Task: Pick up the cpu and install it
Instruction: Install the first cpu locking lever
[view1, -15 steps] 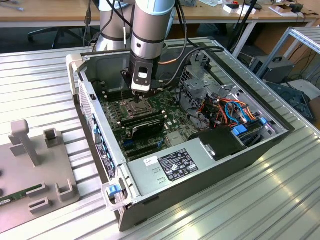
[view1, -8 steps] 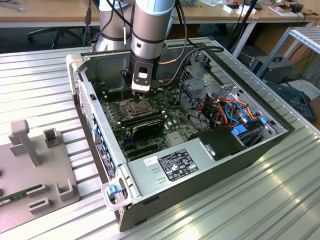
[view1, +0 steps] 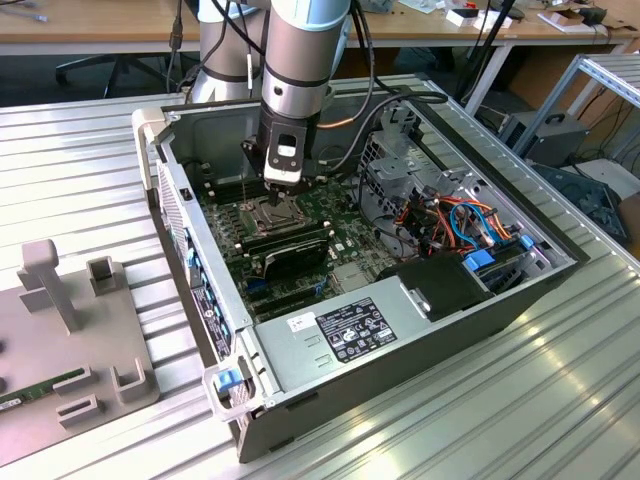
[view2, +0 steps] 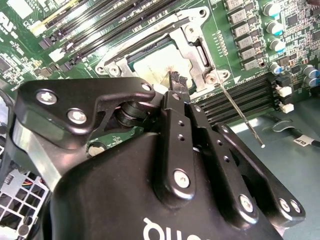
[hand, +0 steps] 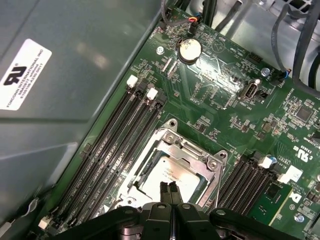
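On the ribbed aluminium desk (view1: 90, 160), toward the exterior view's left edge, lay a flat grey fixture plate with upright blocks (view1: 70, 350), and a narrow green memory stick (view1: 35, 388) rested in one of its slots. Right of it stood the open dark metal computer case (view1: 400, 375), its green motherboard (view1: 300, 235) exposed, with the silver power-supply box (view1: 330, 340) along the near wall and a tangle of orange and blue cables (view1: 470, 220) by the far-right corner. The grey robot arm (view1: 300, 60) reached straight down into the case, placing the black two-fingered tool (view1: 283, 190) over the square socket with a hinged metal frame (hand: 172, 167). In both wrist views the small flat square cpu with a dull silver-grey face (hand: 167, 175) lay seated inside that socket, between banks of long black memory slots (hand: 117, 145). The tool (hand: 168, 189) hung just above the chip, its fingertips (view2: 176, 82) pressed together with nothing between them, and whether they touched the metal face could not be told.
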